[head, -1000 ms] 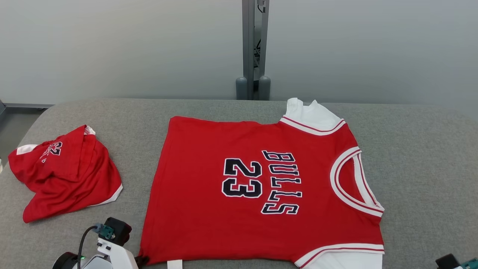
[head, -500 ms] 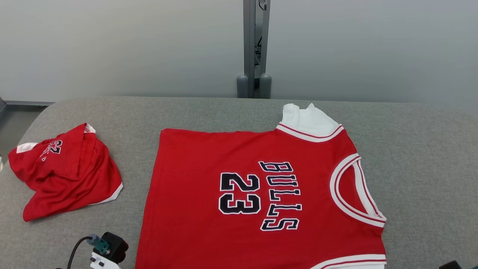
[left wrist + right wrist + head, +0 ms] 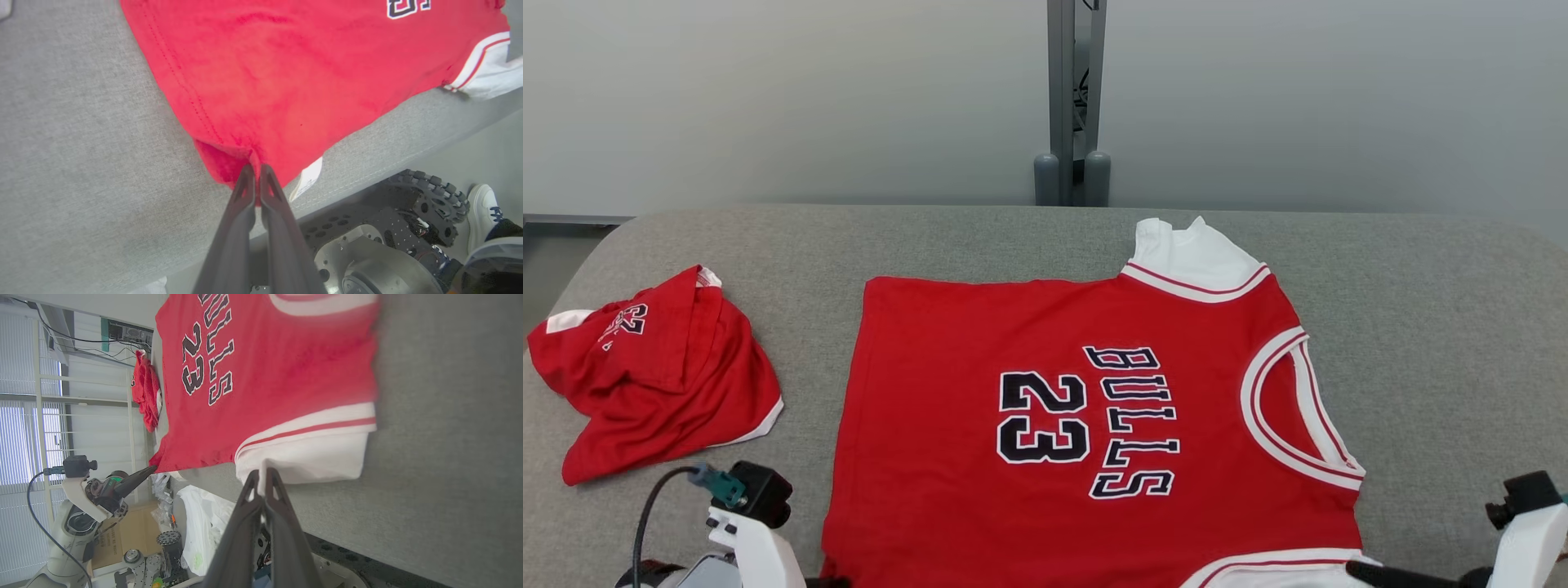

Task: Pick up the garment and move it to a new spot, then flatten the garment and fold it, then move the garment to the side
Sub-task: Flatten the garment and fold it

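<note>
Nearest, at the front edge of the worktop [image 3: 1445, 327], the left jaws are clamped on the hem corner of the red jersey [image 3: 931, 392], the right jaws on its white sleeve [image 3: 310, 457]. The jersey lies spread, print up, mid-worktop; a crumpled red garment [image 3: 662, 384] sits well apart on its left

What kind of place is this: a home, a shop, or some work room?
Most likely a robot lab or test room. A grey padded table holds the red jersey, a bare metal post stands behind it against a plain wall, and a cardboard box sits nearby.
</note>
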Available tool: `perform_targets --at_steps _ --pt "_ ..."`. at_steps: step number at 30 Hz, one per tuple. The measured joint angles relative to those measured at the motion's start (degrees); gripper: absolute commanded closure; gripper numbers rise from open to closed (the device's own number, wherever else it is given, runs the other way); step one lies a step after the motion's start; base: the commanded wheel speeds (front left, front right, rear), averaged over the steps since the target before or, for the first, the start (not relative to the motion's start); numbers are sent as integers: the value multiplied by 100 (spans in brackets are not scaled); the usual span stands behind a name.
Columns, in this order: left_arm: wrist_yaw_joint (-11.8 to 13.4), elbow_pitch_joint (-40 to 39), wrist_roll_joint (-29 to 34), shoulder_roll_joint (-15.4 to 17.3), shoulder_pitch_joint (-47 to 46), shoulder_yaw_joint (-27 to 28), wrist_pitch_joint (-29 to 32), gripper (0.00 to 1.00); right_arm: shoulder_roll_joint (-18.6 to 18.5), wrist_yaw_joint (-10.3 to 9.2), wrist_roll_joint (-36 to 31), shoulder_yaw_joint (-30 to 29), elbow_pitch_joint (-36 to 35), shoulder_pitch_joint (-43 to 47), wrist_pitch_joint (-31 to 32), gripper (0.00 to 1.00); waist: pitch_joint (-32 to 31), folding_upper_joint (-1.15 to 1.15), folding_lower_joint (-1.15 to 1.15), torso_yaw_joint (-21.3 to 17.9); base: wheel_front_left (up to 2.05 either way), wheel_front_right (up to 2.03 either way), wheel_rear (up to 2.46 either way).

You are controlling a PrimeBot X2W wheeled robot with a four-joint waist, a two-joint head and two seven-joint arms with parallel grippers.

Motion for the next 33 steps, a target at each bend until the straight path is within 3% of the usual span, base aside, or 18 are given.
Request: perform_targets --at_steps 8,13,33 --pt "202 -178 -658 -10 -180 367 319 100 87 0 -7 -56 97 -649 -153 100 179 0 0 -47 0 0 0" --pt "319 -177 -1127 -210 -294 665 376 100 171 0 -66 -55 315 -1017 -270 100 352 0 0 -46 0 0 0" --pt "497 661 -1715 -916 -815 1438 -285 100 552 0 -644 -49 1384 -2346 -776 100 857 0 0 34 0 0 0"
